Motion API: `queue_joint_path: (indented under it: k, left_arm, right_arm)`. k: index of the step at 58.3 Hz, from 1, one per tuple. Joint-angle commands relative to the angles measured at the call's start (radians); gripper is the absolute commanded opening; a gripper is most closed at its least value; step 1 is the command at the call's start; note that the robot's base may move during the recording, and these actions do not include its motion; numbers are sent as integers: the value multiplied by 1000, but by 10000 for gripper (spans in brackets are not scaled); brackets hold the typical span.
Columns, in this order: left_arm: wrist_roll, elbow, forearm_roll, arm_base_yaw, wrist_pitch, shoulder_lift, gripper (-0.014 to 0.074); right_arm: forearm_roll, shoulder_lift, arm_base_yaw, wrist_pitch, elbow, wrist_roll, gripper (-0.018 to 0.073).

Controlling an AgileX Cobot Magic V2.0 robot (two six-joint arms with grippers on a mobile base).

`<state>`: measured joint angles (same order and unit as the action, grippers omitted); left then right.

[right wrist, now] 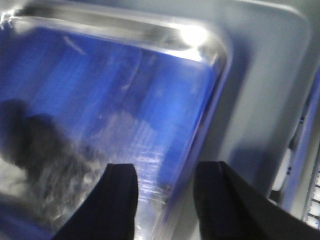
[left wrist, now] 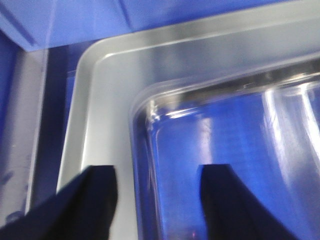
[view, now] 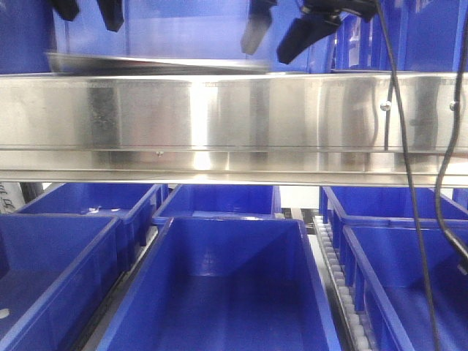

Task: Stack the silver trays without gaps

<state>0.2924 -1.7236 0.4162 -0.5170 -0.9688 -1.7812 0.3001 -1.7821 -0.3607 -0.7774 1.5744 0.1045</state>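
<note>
Steel rail (view: 234, 121) is spanning the whole width of the scene, with deep blue bins (view: 241, 245) sitting below it on the near side. Beyond and just above the rail, a silver tray (view: 153, 64) is settling, its left end still up, with its long axis running left to right. Its near edge is showing as a blurred grey strip, and I cannot tell whether it is one pan or a nested pair. Both arms are hanging over it, one toward each end.

The left gripper (left wrist: 157, 200) is standing with its fingers (left wrist: 97, 200) apart and nothing between them. It is straddling the tray's left wall near a rounded corner, one finger over the flat rim and the other over the shiny floor. The right gripper (right wrist: 167, 200) is mirroring that at the right end, also spread and empty, with the right wall running between its fingers.

So the tray is settling beneath both grippers, neither one nearer. To my eye, the coming move is turning on both open grippers drawing away from the tray they have just let go, so that it is left to settle.
</note>
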Motion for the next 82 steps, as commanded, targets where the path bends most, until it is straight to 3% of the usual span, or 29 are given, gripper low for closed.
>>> queue_joint_path:
  k: [1, 26, 31, 38, 46, 56, 68, 76, 82]
  left_arm:
    - [-1, -4, -1, 11, 16, 9, 311]
    - [-1, -80, -9, 13, 16, 141, 270]
    - [10, -89, -9, 13, 37, 189, 193]
    - [40, -89, -13, 13, 78, 264, -41]
    - [57, -54, -13, 13, 163, 360, -6]
    - [57, 127, -21, 13, 344, 535, -7]
    - [57, 481, -68, 13, 564, 854, -7]
    - [57, 656, -81, 13, 628, 1076, -7]
    - [57, 753, -81, 13, 608, 1209, -7]
  right_arm:
    - [2, 20, 0, 21, 11, -9, 192]
    - [-24, 142, 0, 14, 80, -17, 185]
    - [-37, 186, 0, 11, 93, -17, 107]
    - [-74, 263, 0, 11, 93, -36, -106]
    - [-122, 351, 0, 17, 81, -54, -79]
    - [-140, 495, 0, 93, -4, -71, -79]
    - [-141, 773, -41, 296, -272, -154, -79]
    - [-141, 1011, -83, 453, -513, -161, -79]
    - [-141, 1194, -97, 494, -668, -161, -79]
